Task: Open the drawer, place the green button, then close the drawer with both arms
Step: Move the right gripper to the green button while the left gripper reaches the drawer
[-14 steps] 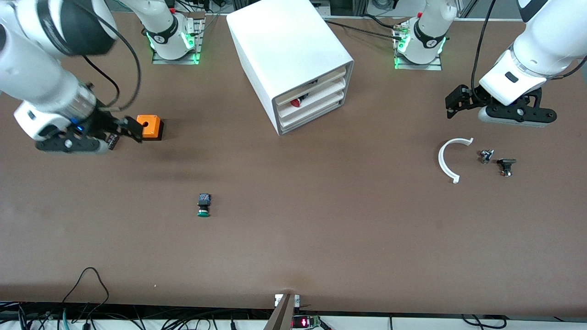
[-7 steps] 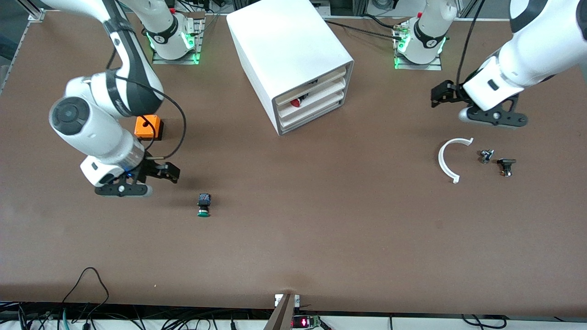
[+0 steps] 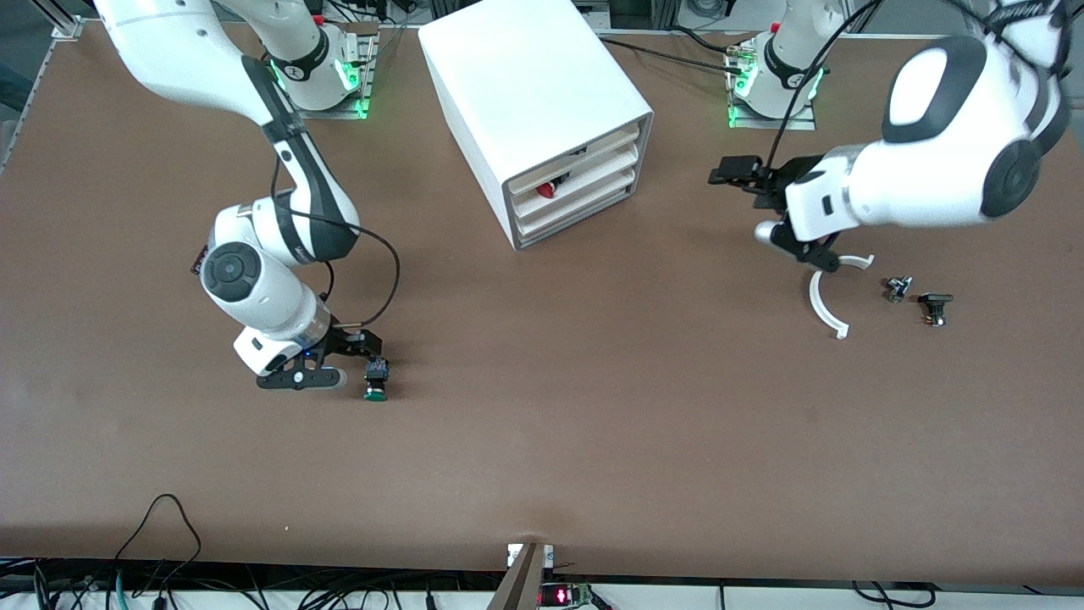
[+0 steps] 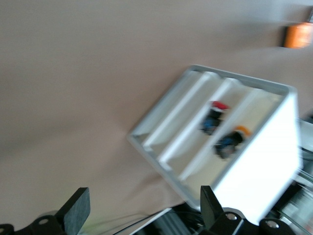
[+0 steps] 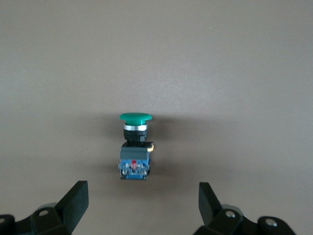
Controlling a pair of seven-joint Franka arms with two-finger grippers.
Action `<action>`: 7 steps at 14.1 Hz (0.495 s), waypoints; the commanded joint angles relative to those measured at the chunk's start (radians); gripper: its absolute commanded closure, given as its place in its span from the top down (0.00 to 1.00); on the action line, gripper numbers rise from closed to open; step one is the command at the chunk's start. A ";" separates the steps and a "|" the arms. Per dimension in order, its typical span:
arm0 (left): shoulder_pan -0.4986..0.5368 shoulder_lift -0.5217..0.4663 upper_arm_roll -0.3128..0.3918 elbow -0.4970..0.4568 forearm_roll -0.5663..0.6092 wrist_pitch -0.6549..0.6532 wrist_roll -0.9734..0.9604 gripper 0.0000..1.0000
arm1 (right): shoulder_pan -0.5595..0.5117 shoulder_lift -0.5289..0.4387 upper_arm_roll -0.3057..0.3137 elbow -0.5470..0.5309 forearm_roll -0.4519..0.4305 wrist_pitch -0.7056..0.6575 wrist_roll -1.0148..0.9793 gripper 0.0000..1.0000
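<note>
The green-capped button (image 3: 376,379) lies on its side on the brown table, nearer the front camera than the cabinet. In the right wrist view the button (image 5: 135,147) lies just ahead of the fingers. My right gripper (image 3: 360,346) is open and empty, low over the table right beside the button; it also shows in the right wrist view (image 5: 142,203). The white cabinet (image 3: 542,93) stands at the back middle, its lowest drawer (image 3: 576,210) shut. My left gripper (image 3: 732,174) is open and empty, in the air toward the left arm's end, in front of the cabinet (image 4: 254,166). The lowest drawer (image 4: 171,110) shows in the left wrist view, where the left gripper (image 4: 143,208) is open.
A red-capped button (image 3: 546,188) sits in the middle drawer and an orange-capped one (image 4: 232,142) in the top drawer. The orange cube (image 4: 298,35) shows in the left wrist view. A white curved piece (image 3: 823,301) and two small dark parts (image 3: 898,288) (image 3: 934,307) lie under the left arm.
My right gripper has swept from beside the orange cube down to the green button. My left gripper has moved toward the cabinet's front. The button and drawers have not moved.
</note>
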 commanded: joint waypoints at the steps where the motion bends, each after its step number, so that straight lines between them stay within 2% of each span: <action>1: 0.003 0.045 0.001 -0.081 -0.180 0.108 0.207 0.99 | 0.007 0.047 -0.003 0.025 0.000 0.033 0.020 1.00; 3: 0.003 0.050 0.001 -0.196 -0.358 0.190 0.377 0.99 | 0.009 0.071 -0.003 0.025 0.002 0.044 0.028 1.00; 5: 0.001 0.063 -0.002 -0.282 -0.440 0.247 0.519 0.99 | 0.028 0.090 -0.003 0.024 0.006 0.065 0.066 1.00; 7: 0.012 0.115 -0.001 -0.350 -0.551 0.244 0.712 0.98 | 0.039 0.107 -0.003 0.025 0.005 0.077 0.083 1.00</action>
